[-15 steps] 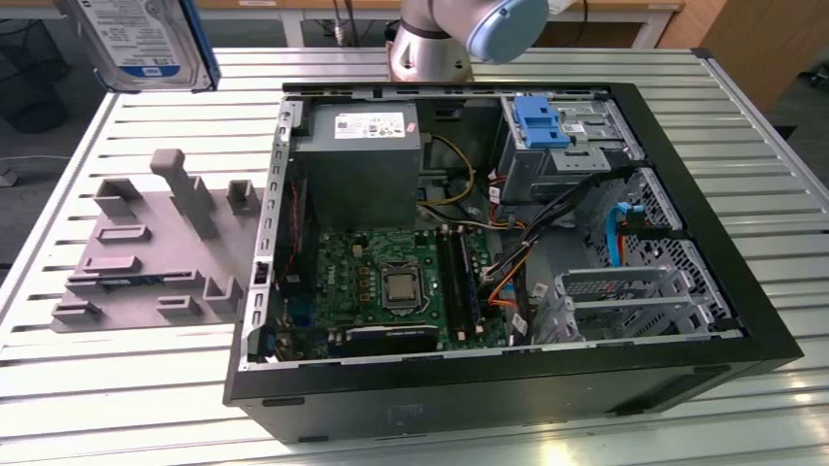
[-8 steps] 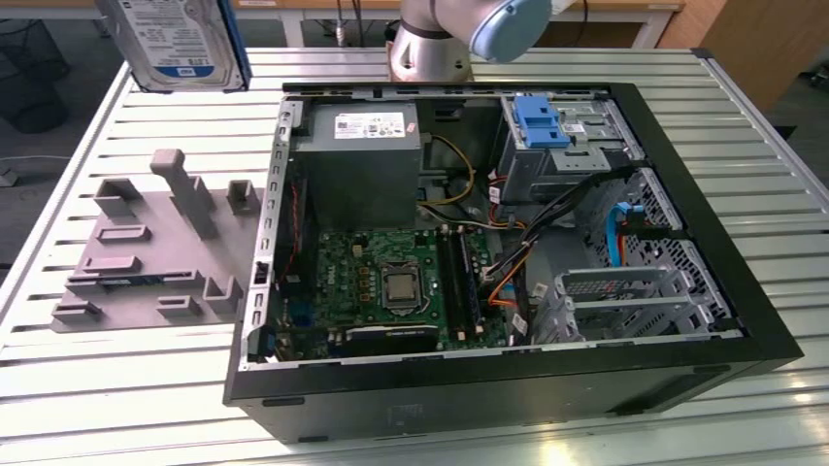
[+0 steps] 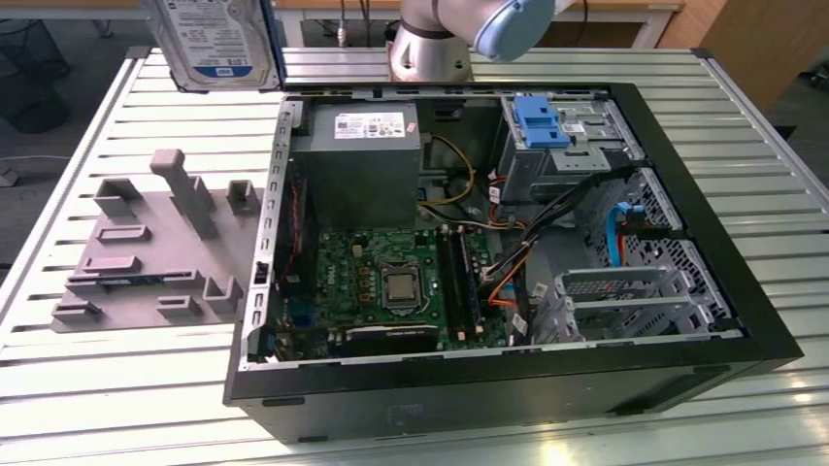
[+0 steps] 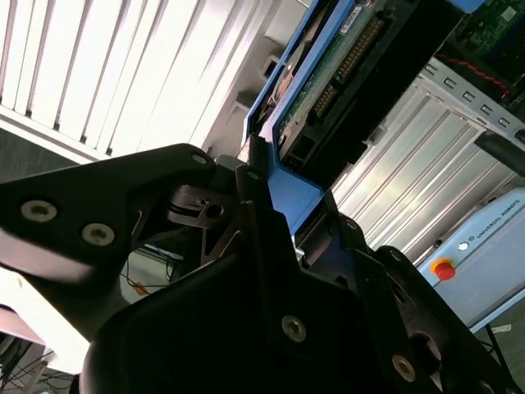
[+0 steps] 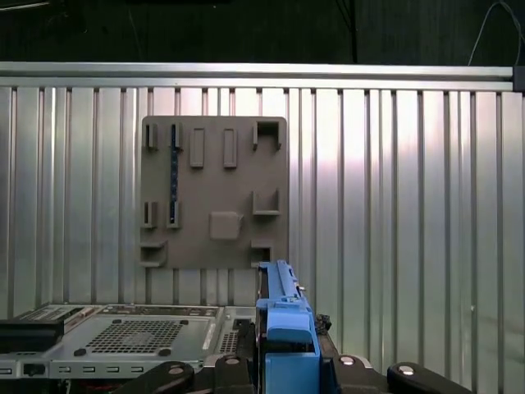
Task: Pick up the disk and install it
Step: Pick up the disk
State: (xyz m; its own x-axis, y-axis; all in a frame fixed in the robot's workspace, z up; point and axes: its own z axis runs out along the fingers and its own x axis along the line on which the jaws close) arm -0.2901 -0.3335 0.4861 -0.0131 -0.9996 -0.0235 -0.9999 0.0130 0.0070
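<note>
The slatted metal surface (image 3: 78, 146) carries an open computer case (image 3: 518, 388) and, toward the exterior view's left, a grey fixture plate (image 3: 143, 252). The disk (image 3: 214, 44) is held aloft above the surface, apart from the case. In the second wrist view the fingers (image 4: 254, 222) are clamped on its blue carrier (image 4: 291, 193).

Plate (image 3: 143, 262) on table (image 3: 778, 175), exterior view's left of case (image 3: 518, 388), disk (image 3: 214, 39) above
</note>
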